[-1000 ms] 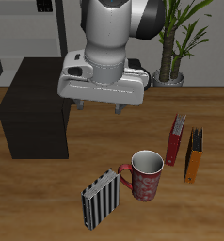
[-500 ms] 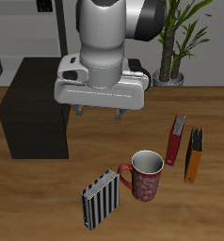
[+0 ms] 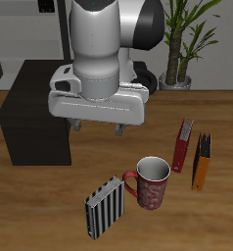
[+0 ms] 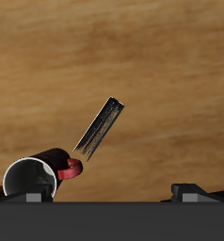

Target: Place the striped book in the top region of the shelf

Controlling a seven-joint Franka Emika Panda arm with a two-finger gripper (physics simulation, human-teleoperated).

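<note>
The striped book (image 3: 104,206) stands upright near the table's front edge, black and white stripes on its cover, beside a red mug. In the wrist view the book (image 4: 99,125) shows edge-on as a thin dark slab. The shelf (image 3: 35,113) is a dark boxy unit at the table's side, farther back. My gripper (image 3: 97,127) hangs open and empty above the table, higher than the book and farther back, between the shelf and the mug. Its fingertips (image 3: 77,125) are short and apart.
A red patterned mug (image 3: 152,181) stands right beside the striped book; it also shows in the wrist view (image 4: 34,176). A red book (image 3: 183,144) and an orange-and-black book (image 3: 201,161) stand upright past the mug. A potted plant (image 3: 177,44) is at the back.
My gripper has moved forward and slightly toward the shelf side, coming lower toward the striped book. Nothing on the table has moved.
</note>
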